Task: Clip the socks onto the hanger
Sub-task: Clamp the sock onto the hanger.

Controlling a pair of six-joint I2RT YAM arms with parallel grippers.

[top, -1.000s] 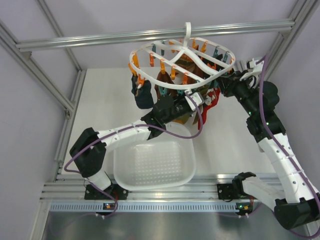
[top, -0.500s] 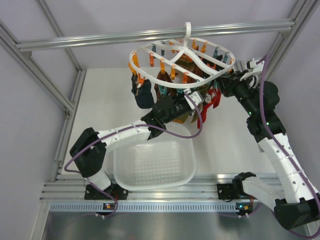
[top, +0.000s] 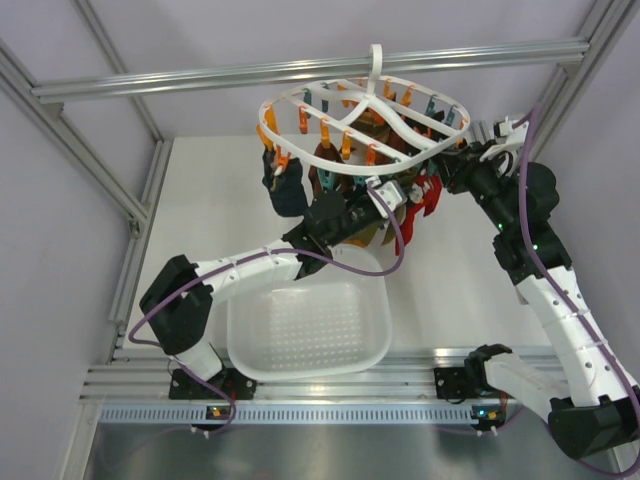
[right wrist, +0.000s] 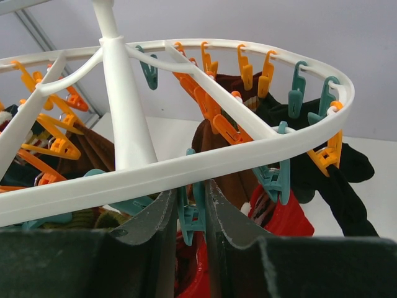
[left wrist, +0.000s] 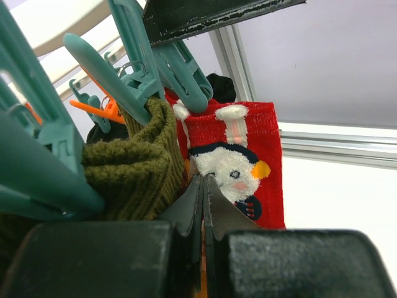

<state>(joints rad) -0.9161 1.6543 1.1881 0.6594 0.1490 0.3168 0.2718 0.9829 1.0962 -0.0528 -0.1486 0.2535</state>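
The white ring hanger (top: 290,97) hangs from the top bar, with orange and teal clips; it also fills the right wrist view (right wrist: 186,164). A red sock (left wrist: 260,149) with a white penguin patch hangs under a teal clip (left wrist: 186,74). My left gripper (left wrist: 203,183) is shut, its tips pinching this sock near its left edge. My right gripper (right wrist: 191,186) is shut on a teal clip (right wrist: 191,214) just under the ring, red cloth below it. A second red sock (right wrist: 282,214) hangs from the neighbouring teal clip. In the top view the left gripper (top: 392,195) and the right gripper (top: 450,178) meet at the red socks (top: 428,192).
Dark socks (top: 288,195), brown socks (top: 330,165) and an olive ribbed sock (left wrist: 130,167) hang from other clips. A white perforated basket (top: 240,340) sits under the left arm near the front edge. Aluminium frame bars run overhead and along both sides.
The left gripper and the red sock have edged slightly up and right toward the ring. The hanger has hardly moved. The right arm has hardly moved.
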